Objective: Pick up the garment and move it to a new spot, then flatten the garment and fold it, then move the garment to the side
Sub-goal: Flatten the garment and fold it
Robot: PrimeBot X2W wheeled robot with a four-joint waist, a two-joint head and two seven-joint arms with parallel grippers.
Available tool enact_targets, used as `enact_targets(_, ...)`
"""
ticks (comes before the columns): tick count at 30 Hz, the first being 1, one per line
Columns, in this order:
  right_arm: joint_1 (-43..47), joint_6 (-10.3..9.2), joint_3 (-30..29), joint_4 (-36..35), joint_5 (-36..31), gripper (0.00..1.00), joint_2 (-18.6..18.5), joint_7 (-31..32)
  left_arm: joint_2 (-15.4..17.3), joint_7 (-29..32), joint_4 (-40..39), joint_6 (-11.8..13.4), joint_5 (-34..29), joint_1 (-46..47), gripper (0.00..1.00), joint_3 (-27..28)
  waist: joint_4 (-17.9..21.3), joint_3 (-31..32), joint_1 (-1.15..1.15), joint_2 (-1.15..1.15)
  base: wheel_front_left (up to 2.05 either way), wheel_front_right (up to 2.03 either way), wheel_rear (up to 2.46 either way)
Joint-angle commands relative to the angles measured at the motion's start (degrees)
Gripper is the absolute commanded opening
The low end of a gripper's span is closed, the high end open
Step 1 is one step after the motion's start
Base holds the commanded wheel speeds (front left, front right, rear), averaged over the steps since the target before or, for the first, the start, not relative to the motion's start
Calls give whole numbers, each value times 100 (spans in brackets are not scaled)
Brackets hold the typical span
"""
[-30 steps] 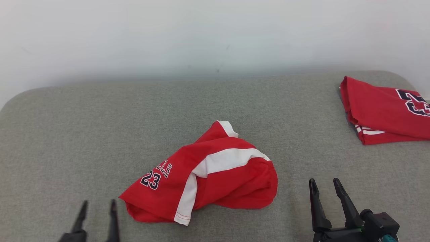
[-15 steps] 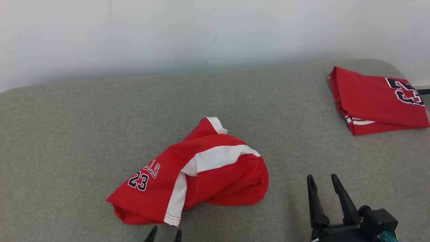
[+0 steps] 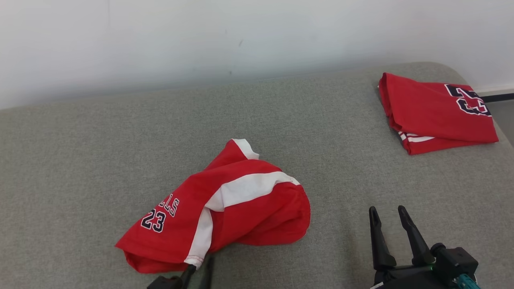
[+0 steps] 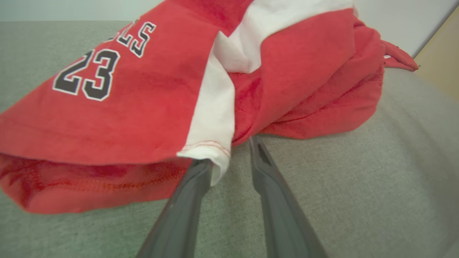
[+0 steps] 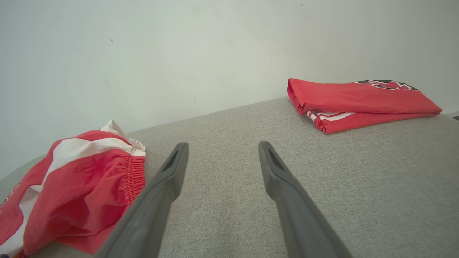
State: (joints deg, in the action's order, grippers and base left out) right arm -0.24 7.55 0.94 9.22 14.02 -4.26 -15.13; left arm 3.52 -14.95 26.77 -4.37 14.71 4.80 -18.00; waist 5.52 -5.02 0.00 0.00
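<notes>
Red and crumpled, the garment (image 3: 225, 208) lay mid-way across the grey cushion (image 3: 100, 160). We saw our left gripper (image 4: 229, 150) at its near edge, jaws partly apart astride the white hem corner. Our right gripper (image 3: 387, 208) hovered wide open near right, the folded red jersey (image 3: 433, 112) far right

A grey woven upholstered surface (image 3: 100, 160) spread across the lower frame, a plain, evenly lit white wall (image 3: 160, 40) ran along the top, and a dark strip (image 3: 498, 96) met the right edge.
</notes>
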Motion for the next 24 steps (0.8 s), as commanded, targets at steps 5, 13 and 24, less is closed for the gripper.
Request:
enact_targets(5, 105, -15, -83, -19, -14, 100, 20, 1, 24, -25, -378, 0, -17, -139, 0, 218, -170, 87, 0, 0, 0, 0, 0)
enact_targets(13, 155, -15, -34, -9, 10, 100, 64, 1, 367, -26, -817, 77, -31, -472, 0, 560, -619, 169, 0, 0, 0, 0, 0)
enact_targets(24, 197, -15, -13, 38, 15, 100, 54, 2, 514, -17, -452, 53, 229, -976, 0, 776, -724, 259, 0, 0, 0, 0, 0)
